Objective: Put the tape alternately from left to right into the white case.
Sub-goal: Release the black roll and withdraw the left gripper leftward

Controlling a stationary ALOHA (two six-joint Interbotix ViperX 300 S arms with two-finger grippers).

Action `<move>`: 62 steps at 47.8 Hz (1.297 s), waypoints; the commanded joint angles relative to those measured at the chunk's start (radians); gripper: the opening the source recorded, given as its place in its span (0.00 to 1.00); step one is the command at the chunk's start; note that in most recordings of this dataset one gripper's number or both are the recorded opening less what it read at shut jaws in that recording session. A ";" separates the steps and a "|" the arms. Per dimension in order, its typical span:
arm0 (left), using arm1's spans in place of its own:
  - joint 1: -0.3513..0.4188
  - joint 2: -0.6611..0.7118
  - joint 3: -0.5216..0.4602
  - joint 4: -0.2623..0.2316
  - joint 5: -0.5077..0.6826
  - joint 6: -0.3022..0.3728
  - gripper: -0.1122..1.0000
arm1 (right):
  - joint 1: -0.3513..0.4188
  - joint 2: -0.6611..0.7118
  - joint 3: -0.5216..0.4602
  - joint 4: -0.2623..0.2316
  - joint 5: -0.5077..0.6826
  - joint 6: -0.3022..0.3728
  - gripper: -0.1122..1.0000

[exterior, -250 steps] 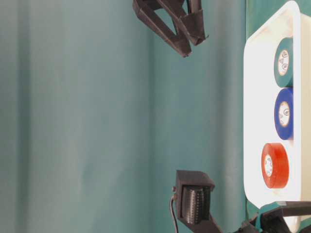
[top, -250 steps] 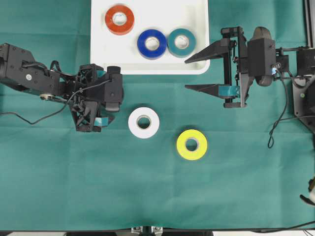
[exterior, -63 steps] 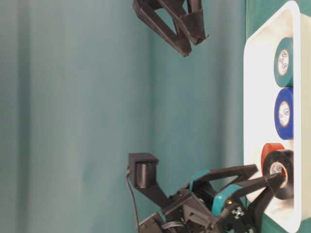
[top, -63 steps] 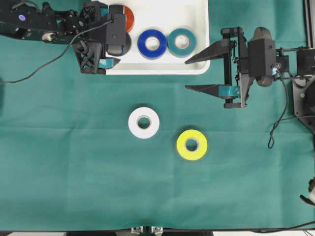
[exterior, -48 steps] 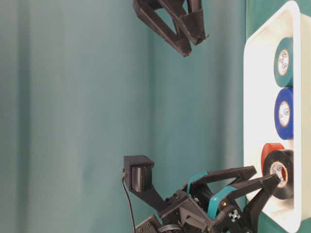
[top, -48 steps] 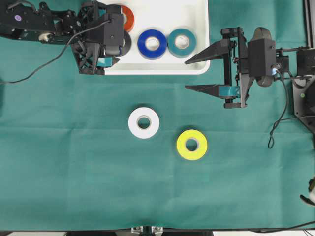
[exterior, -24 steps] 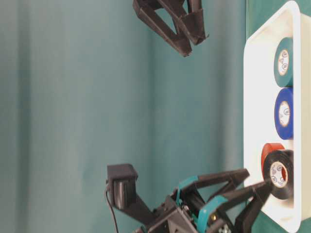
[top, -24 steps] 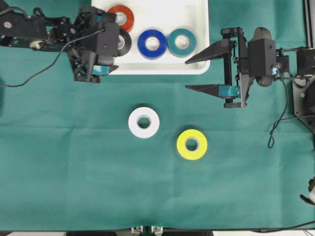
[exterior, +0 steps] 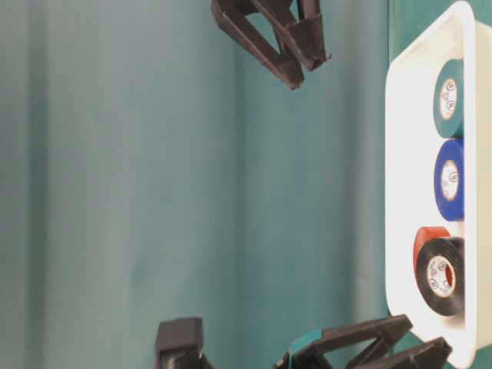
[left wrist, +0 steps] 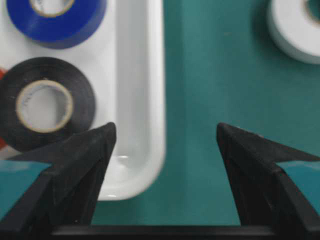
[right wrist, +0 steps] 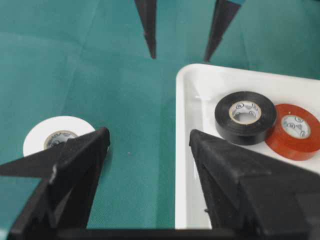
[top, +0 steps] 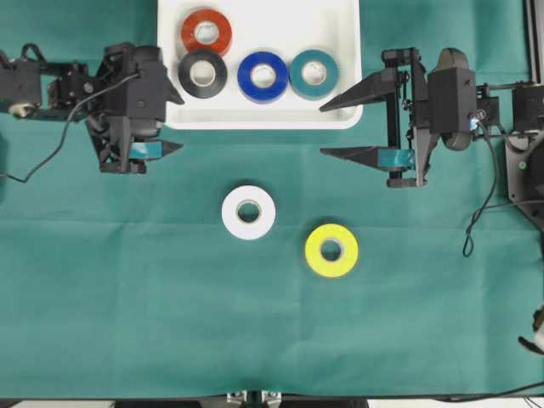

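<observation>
**Four rolls in, two to go: looks like the right arm's turn, and the yellow roll is its closer pick**

So the white case (top: 340, 115) at the top of the table (top: 127, 323) holds four rolls right now: red-orange (top: 206, 32) in the back, then black (top: 202, 72), blue (top: 263, 74) and teal (top: 314, 73) in a row along the near rim, all lying flat. The black one sits just beside the red-orange one, at the left end of the case.

Two rolls are out on the green cloth: the white roll (top: 248, 212) and the yellow roll (top: 331, 250), both flat with the hole facing up, near each other but not touching.

The left gripper (top: 174, 124) hangs just off the case's lower-left corner, fingers spread wide and empty. The right gripper (top: 324, 129) is parked by the case's lower-right corner, fingers also apart with nothing between them.

The bit that matters: both loose rolls lie below the grippers in the overhead view, toward the front of the table. White sits closer to the left arm, yellow closer to the right. Since the job alternates sides, my guess is the right arm goes next, and yellow is down and slightly left of its fingers. A round roll has no long axis, so any approach angle should work.
</observation>
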 commanded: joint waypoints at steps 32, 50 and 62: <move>-0.092 -0.184 0.120 -0.005 -0.272 -0.018 0.91 | 0.002 0.026 -0.014 0.000 -0.014 0.005 0.76; -0.103 -0.176 0.121 -0.005 -0.268 -0.020 0.90 | 0.029 0.075 -0.040 0.000 -0.017 0.005 0.76; -0.106 -0.176 0.127 -0.005 -0.267 -0.086 0.90 | 0.041 0.089 -0.043 0.000 -0.021 0.006 0.76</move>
